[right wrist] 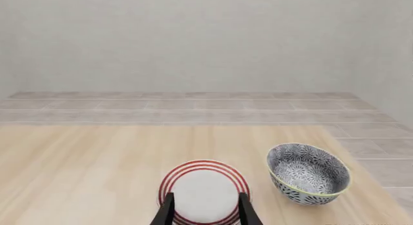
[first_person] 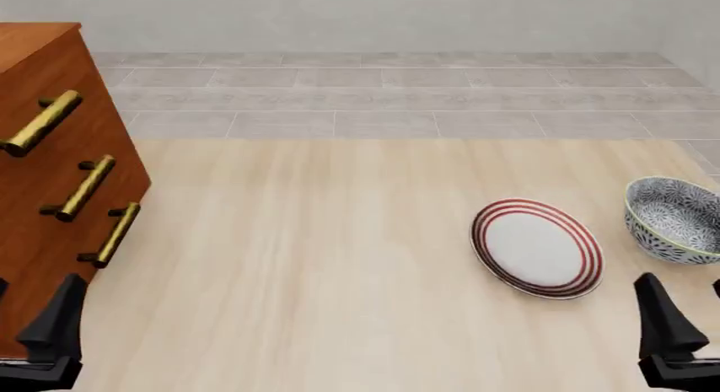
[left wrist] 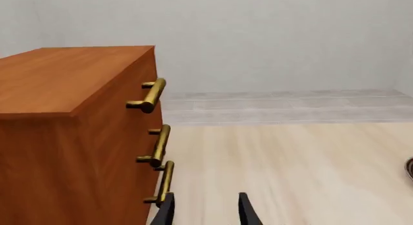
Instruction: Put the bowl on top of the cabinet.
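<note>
Bowl [first_person: 675,219]: deep, round, blue-and-white flowered, pale rim; upright on the table [first_person: 337,265] at the far right, just beside the plate [first_person: 537,247] (white, red-ringed, to its left), apparently apart from it. Probably stiff, glazed, slippery, breakable; moderately heavy for its size. Best taken by the rim wall, one finger inside and one outside, nearest side. No squeezing across the full width (likely too wide for the jaws).

Cabinet [first_person: 51,181]: reddish-brown, three brass handles, at the far left, well apart from the bowl; flat top visible in the left wrist view.

Right gripper [right wrist: 206,210]: jaws spread, holding nothing, near edge, in front of the plate, bowl off to its right.

Left gripper [left wrist: 205,210]: jaws spread, holding nothing, beside the cabinet's lowest handle.
</note>
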Controlling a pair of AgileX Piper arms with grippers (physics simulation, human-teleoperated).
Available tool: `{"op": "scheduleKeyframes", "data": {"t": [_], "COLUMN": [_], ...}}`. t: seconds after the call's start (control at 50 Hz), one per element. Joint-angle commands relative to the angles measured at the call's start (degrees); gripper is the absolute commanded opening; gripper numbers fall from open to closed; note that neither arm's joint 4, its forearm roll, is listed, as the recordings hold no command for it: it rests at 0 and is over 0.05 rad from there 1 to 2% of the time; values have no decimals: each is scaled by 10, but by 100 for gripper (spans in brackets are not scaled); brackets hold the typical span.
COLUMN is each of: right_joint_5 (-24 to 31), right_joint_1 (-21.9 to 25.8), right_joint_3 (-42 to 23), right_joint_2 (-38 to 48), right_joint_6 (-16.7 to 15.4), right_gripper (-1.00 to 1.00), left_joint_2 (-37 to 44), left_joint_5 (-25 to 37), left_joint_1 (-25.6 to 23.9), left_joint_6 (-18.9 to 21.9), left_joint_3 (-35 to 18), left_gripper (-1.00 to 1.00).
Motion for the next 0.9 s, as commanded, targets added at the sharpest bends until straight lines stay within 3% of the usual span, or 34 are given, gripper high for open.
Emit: {"op": "scheduleKeyframes", "data": {"t": [0.02,0.14,0.18,0.24,0.3,0.4,0.52,0.58,0.62,0.66,0.7,0.74,0.78,0.84,0.9], "right_joint_5": [-6,-52,-83,-121,-110,-88,-90,-69,-70,-58,-54,-42,-17,-2,11], "right_joint_1": [-13,-8,-19,-34,-4,7,-29,-20,-48,-43,-66,-92,-75,-103,-106], "right_joint_3": [-7,-10,-11,-21,-38,-73,-122,-157,-179,-195,-212,-234,-250,-277,-293], "right_joint_2": [10,76,126,196,213,241,311,345,371,388,425,457,445,452,455], "right_joint_6": [-3,4,-24,-29,-17,-29,-69,-46,-70,-62,-100,-97,-85,-127,-128], "right_gripper": [100,100,100,100,100,100,100,100,100,100,100,100,100,100,100], "left_joint_2": [0,0,0,0,0,-1,-1,-1,-1,-1,-1,-1,-1,-1,-1], "left_joint_5": [-8,7,8,8,9,14,19,18,19,18,21,20,18,19,20], "left_joint_1": [6,-2,-5,-3,-3,-15,-18,-18,-23,-23,-24,-24,-24,-26,-26], "left_joint_6": [67,47,47,53,50,56,53,58,55,57,57,59,61,58,58], "left_joint_3": [-8,-35,-33,-35,-34,-43,-49,-47,-44,-43,-47,-47,-45,-40,-42], "left_gripper": [100,100,100,100,100,100,100,100,100,100,100,100,100,100,100]}}
